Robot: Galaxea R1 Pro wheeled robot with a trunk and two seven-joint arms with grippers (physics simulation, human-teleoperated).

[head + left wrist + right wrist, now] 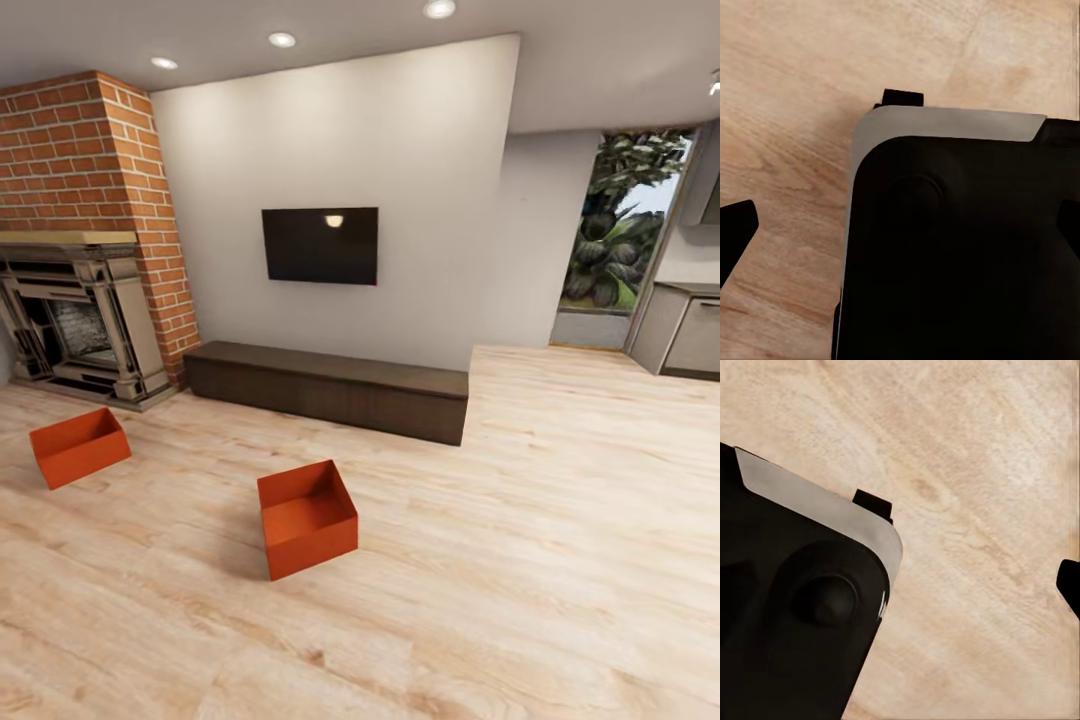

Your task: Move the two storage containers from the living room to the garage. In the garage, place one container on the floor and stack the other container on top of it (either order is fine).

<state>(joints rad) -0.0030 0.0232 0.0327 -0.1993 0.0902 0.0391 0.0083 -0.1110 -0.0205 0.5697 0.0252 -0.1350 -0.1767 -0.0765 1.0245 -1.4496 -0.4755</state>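
The head view looks across the living room. Two orange-red bins sit on the light plank floor, well apart from each other. The near bin stands a little left of centre, open top up, one corner turned toward the camera, with bare floor on all four sides. The far bin lies nearer the left edge, in front of the brick fireplace, also with bare floor around it. Both bins look empty.

Behind them a long dark cabinet runs along the white wall, under a black TV. The cabinet's right end stops at a wall corner, and past it the floor opens wide toward a glass door with greenery outside and grey kitchen units at the far right. The widest bare stretch of floor lies right of the near bin.

The left wrist view looks down on planks and the robot's dark base; a black fingertip shows at one edge and another at the opposite edge, so the left claw stands apart. In the right wrist view, just one black fingertip shows at the edge over the planks beside the base; whether that claw is apart or together cannot be told.
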